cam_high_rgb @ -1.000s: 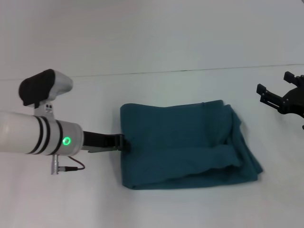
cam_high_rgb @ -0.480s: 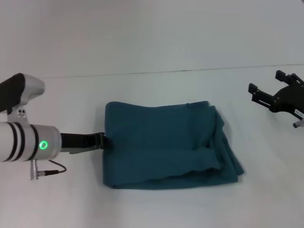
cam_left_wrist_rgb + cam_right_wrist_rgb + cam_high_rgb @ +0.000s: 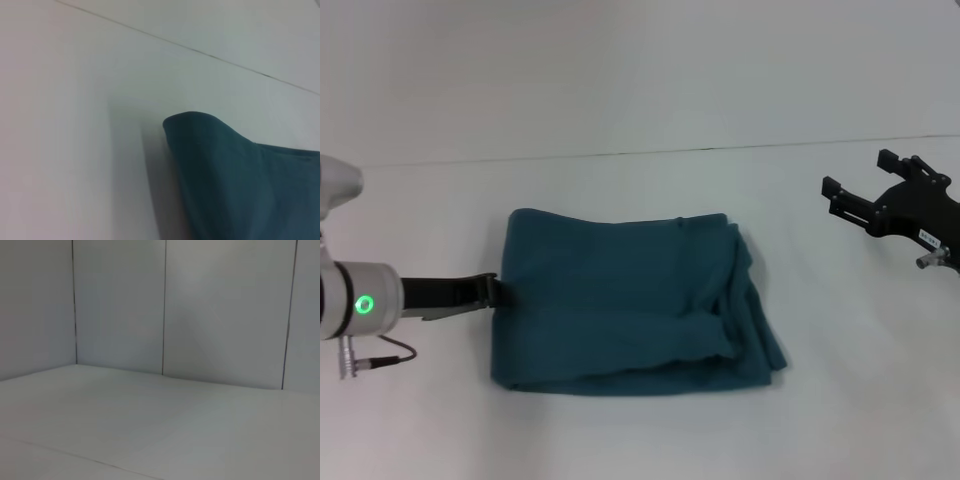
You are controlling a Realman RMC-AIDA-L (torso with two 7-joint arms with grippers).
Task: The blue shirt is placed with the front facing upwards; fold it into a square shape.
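One blue shirt [image 3: 625, 305], folded (rumpled along its right side), lies mid-table [image 3: 640, 110]; left claw [image 3: 492, 292] pinches its left edge; right claw [image 3: 865, 200] hovers spread wide near right edge

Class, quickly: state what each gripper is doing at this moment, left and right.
Left gripper: shut on the blue shirt at its left edge.
Right gripper: open, holding nothing, off to the shirt's right.

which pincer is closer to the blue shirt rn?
Left. The left pincer is at the blue shirt's left edge; the right pincer hangs apart, off its right side.
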